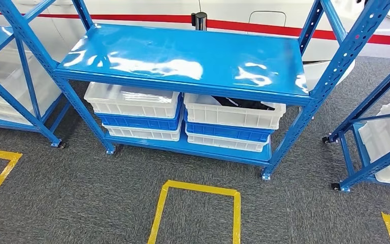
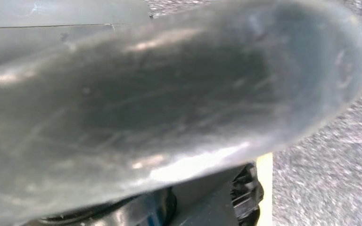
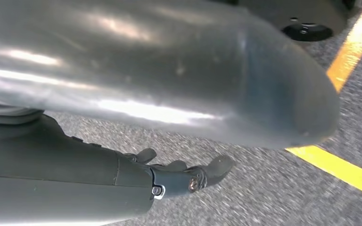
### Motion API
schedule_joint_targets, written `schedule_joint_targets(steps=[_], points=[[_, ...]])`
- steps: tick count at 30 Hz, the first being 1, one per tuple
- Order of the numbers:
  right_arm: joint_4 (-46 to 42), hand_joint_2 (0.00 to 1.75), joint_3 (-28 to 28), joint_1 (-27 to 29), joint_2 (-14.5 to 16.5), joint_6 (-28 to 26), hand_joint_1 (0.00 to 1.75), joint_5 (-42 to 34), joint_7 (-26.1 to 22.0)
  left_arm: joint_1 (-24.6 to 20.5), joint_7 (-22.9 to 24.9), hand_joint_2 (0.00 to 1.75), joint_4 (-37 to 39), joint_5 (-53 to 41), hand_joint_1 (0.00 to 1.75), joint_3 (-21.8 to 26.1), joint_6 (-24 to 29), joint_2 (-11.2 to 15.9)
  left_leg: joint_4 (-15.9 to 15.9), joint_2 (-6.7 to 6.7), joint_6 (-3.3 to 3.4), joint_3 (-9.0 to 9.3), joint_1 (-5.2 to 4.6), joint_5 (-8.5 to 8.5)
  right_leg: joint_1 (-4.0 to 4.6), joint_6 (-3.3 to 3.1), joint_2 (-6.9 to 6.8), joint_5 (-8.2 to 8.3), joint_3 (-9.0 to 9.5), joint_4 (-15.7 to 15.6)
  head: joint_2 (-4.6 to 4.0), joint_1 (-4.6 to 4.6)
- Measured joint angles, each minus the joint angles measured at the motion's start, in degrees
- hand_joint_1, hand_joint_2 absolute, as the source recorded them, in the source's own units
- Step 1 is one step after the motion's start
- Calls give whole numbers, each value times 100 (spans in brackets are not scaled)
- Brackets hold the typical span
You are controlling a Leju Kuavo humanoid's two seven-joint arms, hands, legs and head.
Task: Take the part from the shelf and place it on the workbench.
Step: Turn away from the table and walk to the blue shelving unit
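Dark part [image 1: 244, 103] lying in upper white bin [image 1: 233, 116] on shelf [image 1: 183, 58] lower tier, R side; no desk in sight; so not delivered. R hand [image 3: 188, 176] hanging over carpet, fingers loosely apart, holding nothing; L hand [image 2: 169, 108] too blurred, can't tell.

A warehouse or factory floor; blue steel racks [image 1: 183, 61] hold stacked plastic crates [image 1: 132, 99]; yellow tape [image 1: 198, 189] marks grey carpet [image 1: 81, 193].
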Motion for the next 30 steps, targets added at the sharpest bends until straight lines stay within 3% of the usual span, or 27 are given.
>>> schedule_joint_targets(steps=[2,3,4,5,7,8,9,13,15,18,19,20,22,24,26,28,30], points=[[-1,0,0,-8,2,-1,0,3,0,3,-2,0,1,-5,0,15,4,-2,768,-2,2,-447,-7,-316,39,-58,4,-38,43,2,1,-5],[0,0,0,-6,2,-1,0,3,0,10,-2,0,2,-7,0,19,4,-4,993,-2,10,-614,-9,-367,60,-77,14,-64,71,2,1,-5],[1,0,0,-2,1,-1,0,2,0,17,-2,0,2,-9,0,22,5,-5,1005,-3,26,-680,-12,-305,77,-87,28,-92,109,2,2,-6],[1,0,0,2,1,-1,0,2,0,23,-2,0,2,-9,0,25,5,-5,798,-3,53,-637,-18,-134,88,-86,45,-126,156,2,2,-4],[1,0,0,5,5,-1,0,2,0,28,-2,0,2,-9,0,31,7,-2,48,-7,133,-379,-56,328,100,-57,73,-203,255,4,2,-6],[1,0,0,3,8,-1,0,3,0,27,-2,0,2,-9,0,33,7,2,-245,-11,165,-283,-83,432,108,-30,82,-242,278,3,2,-8],[1,0,0,-2,9,-1,0,3,-1,24,-3,0,2,-10,0,35,7,4,-421,-16,195,-223,-110,488,115,5,87,-277,284,-5,1,-12],[1,0,0,-8,4,-1,0,8,-2,30,-9,0,2,-12,0,38,6,-5,-540,-23,298,-111,-126,519,121,147,76,-344,331,129,0,-7],[1,0,0,-23,-3,-1,0,13,-2,24,-13,0,1,-14,0,39,7,-7,-570,-23,334,-41,-110,517,107,169,58,-451,39,604,0,2],[1,0,0,-34,-3,-1,0,25,-2,12,-15,0,0,-17,0,40,9,-3,-571,-33,356,-7,-115,454,105,148,53,-771,-651,1546,0,10],[1,0,0,-25,-4,-1,0,28,-2,13,-15,0,0,-17,0,40,9,-3,-571,-41,356,21,-115,427,105,169,52,-771,-757,1575,0,12],[2,0,0,-17,-6,-1,0,29,-1,16,-14,0,1,-18,0,40,9,-4,-571,-49,349,58,-115,399,104,216,49,-649,-755,1388,1,14],[3,0,0,-8,-13,0,0,29,0,20,-9,0,2,-20,0,41,9,-10,-573,-59,320,140,-114,343,105,300,30,-190,-543,650,1,14],[2,0,0,-20,-14,1,0,29,0,16,-4,0,2,-22,0,44,10,-14,-585,-58,263,187,-125,294,130,221,-12,47,-397,164,0,15],[2,0,0,-29,-9,2,0,29,1,12,1,0,1,-22,0,49,14,-11,-561,-53,187,217,-135,289,150,61,-27,53,-389,86,0,15],[3,0,0,-16,-8,2,0,30,2,14,5,0,1,-22,0,50,17,-9,-476,-39,123,234,-128,253,122,-41,-13,108,-291,61,0,10],[2,0,0,-9,-7,2,0,29,2,12,7,0,1,-22,0,52,19,-8,-114,-28,83,89,-118,20,100,-105,-10,121,-182,49,0,2]])
